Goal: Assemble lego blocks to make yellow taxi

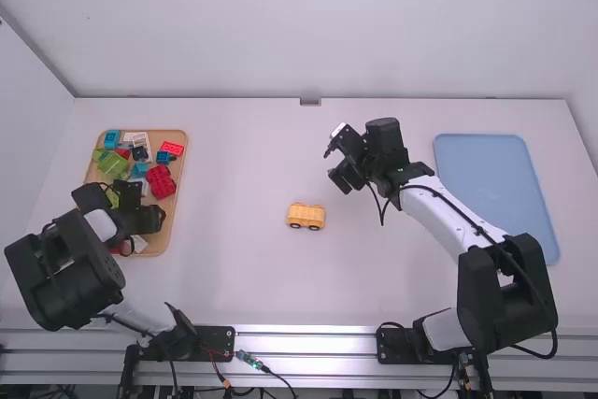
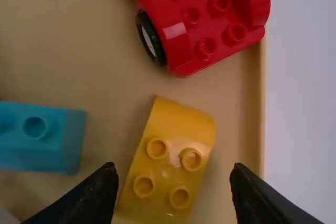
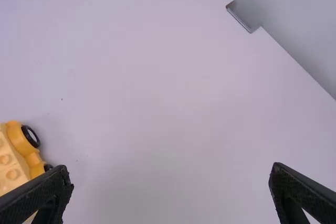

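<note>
So the tan, wood-coloured tray (image 1: 164, 235) was the busy spot, sitting on the white desk (image 1: 243, 156). Everything below goes by that tray, sides being the robot's own.

In the high view, the left gripper (image 1: 138, 216) was over the tray's near end, covering part of the load. The left wrist view got right in there: a yellow plastic brick (image 2: 168, 169) with a curved end and four round studs lay flat inside the tray, near its right rim. The left gripper (image 2: 175, 190) had its jaws spread, with that brick below the gap, so it wasn't gripped. Also inside the tray were a glossy red plastic piece with black wheels (image 2: 197, 24) and a teal plastic brick (image 2: 44, 137).

The high view gave the wider spread: light green plastic blocks (image 1: 112, 165) toward the tray's left side, plus more red, blue, white and black bits around them.

The yellow plastic car base (image 1: 306, 216) stood on its wheels to the right of the tray, out on the desk. The right wrist view caught its studded top and dark tyres. The right gripper (image 1: 334, 162) was farther right of the tray than the car base, jaws wide apart and holding nothing. A flat light-blue tray (image 1: 486, 184) lay farthest right of the tan one.
</note>
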Motion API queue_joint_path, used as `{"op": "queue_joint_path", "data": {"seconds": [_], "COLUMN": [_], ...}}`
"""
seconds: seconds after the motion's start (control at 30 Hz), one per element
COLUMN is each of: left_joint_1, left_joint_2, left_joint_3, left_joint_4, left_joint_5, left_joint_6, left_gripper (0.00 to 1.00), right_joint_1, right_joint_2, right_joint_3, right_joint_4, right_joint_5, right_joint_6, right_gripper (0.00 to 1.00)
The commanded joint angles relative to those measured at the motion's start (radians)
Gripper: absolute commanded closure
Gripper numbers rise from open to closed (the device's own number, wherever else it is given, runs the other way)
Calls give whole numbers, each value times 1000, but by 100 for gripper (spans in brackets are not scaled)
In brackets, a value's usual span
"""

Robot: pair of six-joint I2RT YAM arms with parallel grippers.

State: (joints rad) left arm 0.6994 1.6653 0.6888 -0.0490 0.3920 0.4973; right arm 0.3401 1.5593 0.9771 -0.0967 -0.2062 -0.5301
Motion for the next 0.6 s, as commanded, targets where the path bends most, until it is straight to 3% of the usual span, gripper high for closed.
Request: {"op": "queue_joint_path", "data": {"seconds": [0.0, 0.17, 0.3, 0.57], "left_joint_1": [9, 6, 7, 7], "left_joint_2": [10, 24, 41, 69], "left_joint_3": [10, 10, 10, 10], "left_joint_4": [-6, 6, 12, 23], "left_joint_5": [7, 8, 9, -13], "left_joint_6": [48, 62, 100, 90], "left_gripper": [42, 48, 39, 48], "right_joint_1": [1, 2, 1, 1], "right_joint_2": [-27, -27, -27, -27], "right_joint_3": [31, 31, 31, 31], "right_joint_4": [0, 0, 0, 0], "right_joint_5": [-3, -6, -5, -6], "right_joint_6": [3, 3, 3, 3], "right_gripper": [1, 1, 1, 1]}}
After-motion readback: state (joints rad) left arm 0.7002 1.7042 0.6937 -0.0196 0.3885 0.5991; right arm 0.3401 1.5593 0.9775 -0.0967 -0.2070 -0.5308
